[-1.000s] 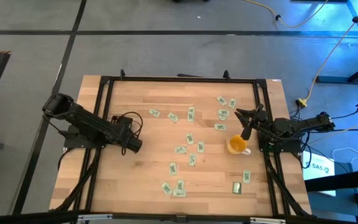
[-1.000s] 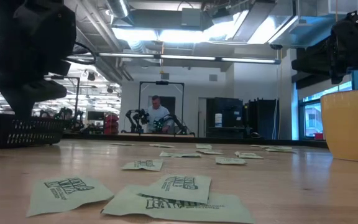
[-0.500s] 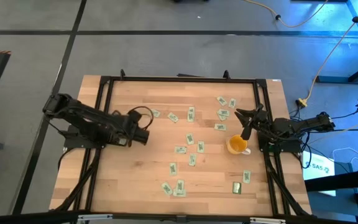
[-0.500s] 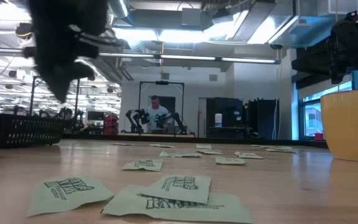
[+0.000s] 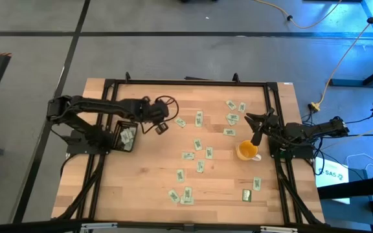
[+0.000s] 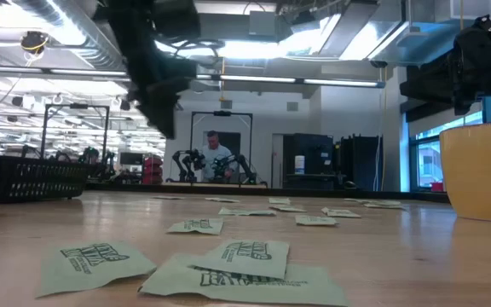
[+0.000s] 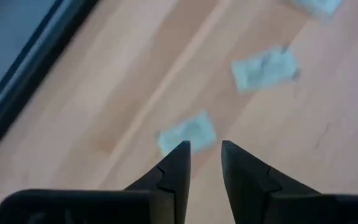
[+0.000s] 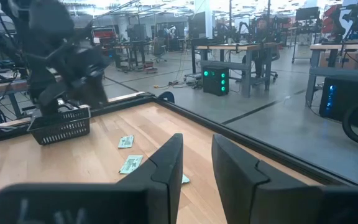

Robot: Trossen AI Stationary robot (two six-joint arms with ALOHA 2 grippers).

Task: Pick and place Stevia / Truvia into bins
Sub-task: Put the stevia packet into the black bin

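Green-white sachets (image 5: 199, 144) scattered flat; some in black bin (image 5: 127, 136)

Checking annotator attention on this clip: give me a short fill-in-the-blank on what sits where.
1. The black bin already holds pale green ____.
2. The left claw hangs over the ____ tabletop.
3. The yellow ____ stands beside the right claw.

Missing: sachets; wooden; cup

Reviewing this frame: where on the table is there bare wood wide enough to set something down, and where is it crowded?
Bare wood: the near-left corner of the table, below the black bin, and the strip along the far edge above the left gripper. Crowded: sachets scattered from the centre to the yellow cup, with a cluster near the front edge.
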